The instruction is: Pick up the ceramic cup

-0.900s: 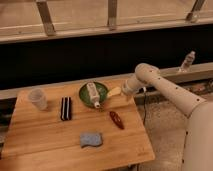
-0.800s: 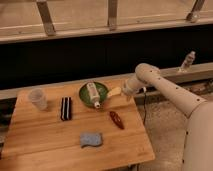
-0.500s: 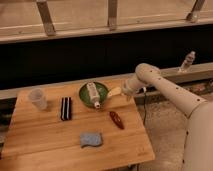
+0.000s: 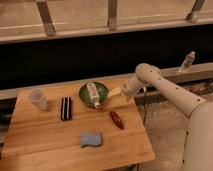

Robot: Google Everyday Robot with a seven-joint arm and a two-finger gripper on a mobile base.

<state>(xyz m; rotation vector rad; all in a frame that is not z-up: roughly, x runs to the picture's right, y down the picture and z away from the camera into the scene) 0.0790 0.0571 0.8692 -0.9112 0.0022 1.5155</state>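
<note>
The gripper (image 4: 116,92) hangs just past the right rim of the green bowl (image 4: 83,94), near the counter's far right corner. It is open. It holds nothing that I can see.

The arm (image 4: 170,95) comes in from the right, off the robot's pale body at the lower right. It rises to a rounded elbow, then bends down and to the left toward the bowl. A thin dark cable (image 4: 145,107) droops below the wrist, off the counter's right edge.

A white bottle (image 4: 93,94) lies in the bowl, its neck pointing at the near rim. On the wood in front of the gripper lies a small reddish-brown object (image 4: 116,120), set at a slant. Further forward lies a blue-grey sponge (image 4: 91,139).

To the left of the bowl lies a narrow black object (image 4: 65,108). Beyond that stands the ceramic cup (image 4: 38,98), upright near the counter's far left corner. It is well apart from the gripper, with the bowl and the black object between them. Bare wood lies all round the cup, and its near side and left side are open.

The counter (image 4: 40,135) is pale wooden planking with square edges. Most of its front half is bare. Behind it runs a dark wall band (image 4: 75,55) under a pale ledge (image 4: 200,72). A small clear bottle (image 4: 187,61) stands on the ledge at the right.
</note>
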